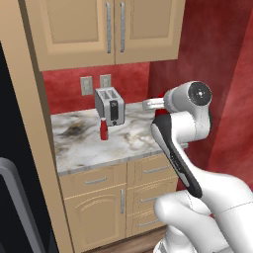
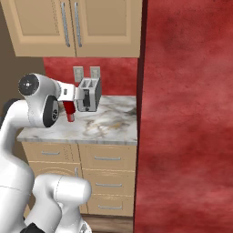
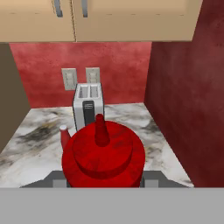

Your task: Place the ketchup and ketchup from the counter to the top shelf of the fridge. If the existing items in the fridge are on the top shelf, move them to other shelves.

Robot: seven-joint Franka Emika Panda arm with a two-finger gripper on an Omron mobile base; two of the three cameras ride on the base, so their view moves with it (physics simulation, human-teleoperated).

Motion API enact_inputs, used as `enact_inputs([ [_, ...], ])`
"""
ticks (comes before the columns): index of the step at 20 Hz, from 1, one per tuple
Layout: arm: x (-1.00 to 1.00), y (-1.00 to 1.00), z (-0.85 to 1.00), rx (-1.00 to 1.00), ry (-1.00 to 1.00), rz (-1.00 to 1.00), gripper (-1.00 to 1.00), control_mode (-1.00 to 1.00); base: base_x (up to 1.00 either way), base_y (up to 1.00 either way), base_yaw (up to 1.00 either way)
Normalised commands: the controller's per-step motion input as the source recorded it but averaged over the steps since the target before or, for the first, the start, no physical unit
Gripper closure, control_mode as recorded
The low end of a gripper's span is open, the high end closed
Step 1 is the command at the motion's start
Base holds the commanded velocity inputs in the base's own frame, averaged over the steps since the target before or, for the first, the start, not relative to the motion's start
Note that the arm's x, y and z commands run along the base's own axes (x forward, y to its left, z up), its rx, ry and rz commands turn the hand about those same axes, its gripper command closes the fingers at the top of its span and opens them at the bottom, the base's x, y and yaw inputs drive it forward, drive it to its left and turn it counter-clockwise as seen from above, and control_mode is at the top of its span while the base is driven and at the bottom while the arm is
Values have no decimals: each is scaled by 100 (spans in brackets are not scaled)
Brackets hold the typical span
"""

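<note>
**Gripper clamped on one ketchup bottle, the other waits on the counter**

The arm is raised over the counter (image 1: 94, 148), and its gripper (image 3: 103, 181) is closed on a dark red ketchup bottle (image 3: 103, 157). In the hand view the bottle sits right against the hand, its round shoulder and tapering neck pointing away toward the back wall, with a grey finger pad (image 3: 152, 178) pressed against each flank. From the right base view the held bottle hangs red below the wrist, lifted clear of the marbled stone.

The second ketchup bottle (image 1: 103, 129), the one with the paler top, stands upright on the counter just in front of the toaster (image 1: 110, 105). The toaster sits at the back against the red wall, below two wall sockets (image 1: 95, 83). The black fridge (image 1: 15, 197) stands at the left edge of the left base view.
</note>
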Motion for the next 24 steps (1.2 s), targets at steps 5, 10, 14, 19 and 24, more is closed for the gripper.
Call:
enact_inputs([
  [5,-95,-1,66,-1,17,0,100,-100,0,0,0],
  [10,-45,0,2,0,-2,1,100,-100,0,0,0],
  [14,0,0,0,0,0,0,100,-100,0,0,0],
  [19,-19,-1,0,0,0,0,100,-100,0,0,0],
  [24,-34,-2,0,0,0,0,100,-100,0,0,0],
])
